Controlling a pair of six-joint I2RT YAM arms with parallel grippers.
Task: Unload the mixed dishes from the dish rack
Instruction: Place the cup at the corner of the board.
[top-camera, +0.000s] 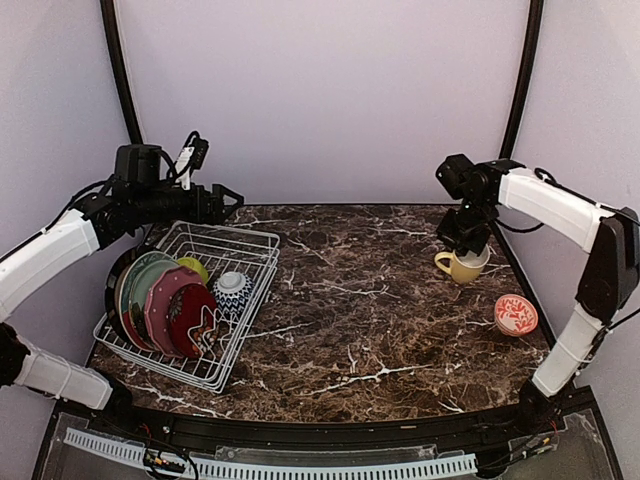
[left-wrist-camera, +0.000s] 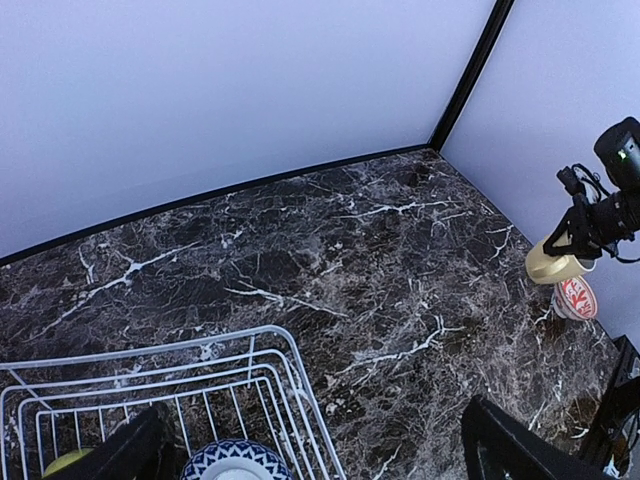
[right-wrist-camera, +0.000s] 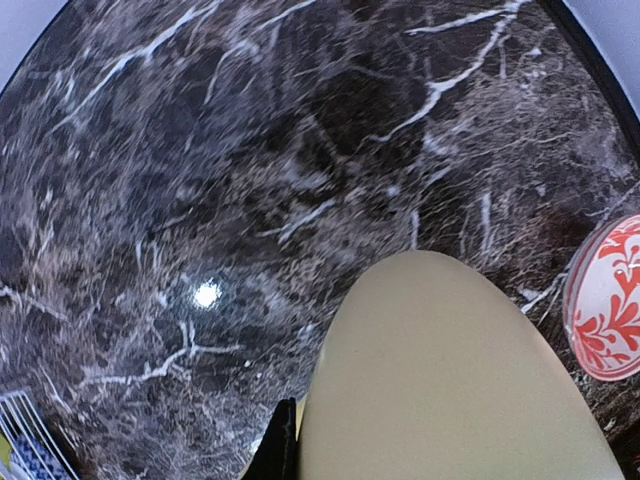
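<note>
- Nearest on the right, a red-white bowl (top-camera: 516, 314) sits upright on the dark marble table (top-camera: 370, 300), well apart from everything on the left.
- On the left, the dish rack (top-camera: 240, 345) lies at a slant; its near end is packed with plates on edge: a black plate outermost, then a pale green plate (top-camera: 135, 280), a red-teal plate (top-camera: 165, 300) beside it, and a dark red floral plate (top-camera: 190, 318) closest to the middle.
- Further back in the rack are a lime-green bowl (top-camera: 193, 267) and, just beside it, a blue-white bowl (top-camera: 232, 291); the far end holds only bare wire.
- On the far right, the right gripper (top-camera: 466, 238) is directly over the pale yellow mug (top-camera: 460, 266), jaws pinched together on its rim; I cannot tell whether the mug's base touches the table.
- Furthest back on the left, the left gripper (top-camera: 232, 202) hangs above the rack's far end; its fingers (left-wrist-camera: 130, 450) are spread wide with nothing between them.
</note>
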